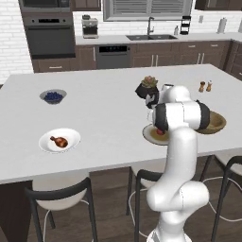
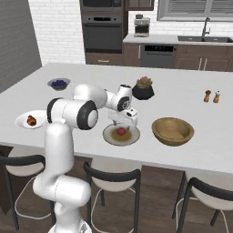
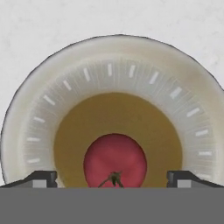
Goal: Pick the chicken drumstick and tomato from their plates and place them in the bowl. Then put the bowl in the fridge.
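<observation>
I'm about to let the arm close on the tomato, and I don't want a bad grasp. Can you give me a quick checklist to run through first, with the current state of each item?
1. Gripper open: ok, its two fingertips stand wide apart in the hand view.
2. Tomato between the fingertips: ok, it sits roughly midway between them.
3. Tomato at rest on the pale-rimmed plate: ok, it lies on the brownish centre.
4. Fingers low enough to grip: cannot tell; the gripper is right above the plate in the right base view.
5. Wooden bowl free to receive: ok, nothing in it.
6. Chicken drumstick handled: not ok, it lies on the white plate.
</observation>
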Available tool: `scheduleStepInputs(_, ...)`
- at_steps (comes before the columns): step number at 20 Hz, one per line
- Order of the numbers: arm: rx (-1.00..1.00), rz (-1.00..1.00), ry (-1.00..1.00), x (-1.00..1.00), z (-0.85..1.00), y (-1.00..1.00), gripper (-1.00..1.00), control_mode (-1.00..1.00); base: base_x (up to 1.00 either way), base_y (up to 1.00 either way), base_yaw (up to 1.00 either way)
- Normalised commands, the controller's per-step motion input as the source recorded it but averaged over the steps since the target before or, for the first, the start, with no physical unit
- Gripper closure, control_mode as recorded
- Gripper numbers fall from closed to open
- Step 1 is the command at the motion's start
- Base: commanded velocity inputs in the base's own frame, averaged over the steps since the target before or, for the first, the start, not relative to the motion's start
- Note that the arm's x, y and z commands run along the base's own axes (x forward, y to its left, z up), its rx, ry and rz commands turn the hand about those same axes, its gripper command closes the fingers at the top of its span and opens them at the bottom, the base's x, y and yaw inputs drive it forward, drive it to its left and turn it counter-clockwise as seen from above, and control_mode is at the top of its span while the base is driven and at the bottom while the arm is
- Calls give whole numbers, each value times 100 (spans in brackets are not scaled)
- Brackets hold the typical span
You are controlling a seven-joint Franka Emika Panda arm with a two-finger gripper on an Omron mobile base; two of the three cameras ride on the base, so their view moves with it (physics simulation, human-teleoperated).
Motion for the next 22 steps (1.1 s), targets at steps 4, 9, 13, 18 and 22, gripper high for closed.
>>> scheduleStepInputs(4,0,0,2,-13,-23,0,-100,-100,0,0,0)
scheduleStepInputs(9,0,0,3,-1,-19,4,-100,-100,0,0,0)
scheduleStepInputs(13,0,0,0,0,-11,0,-100,-100,0,0,0)
scheduleStepInputs(18,1,0,1,0,-20,0,-100,-100,0,0,0)
scheduleStepInputs(22,1,0,0,0,-20,0,-100,-100,0,0,0)
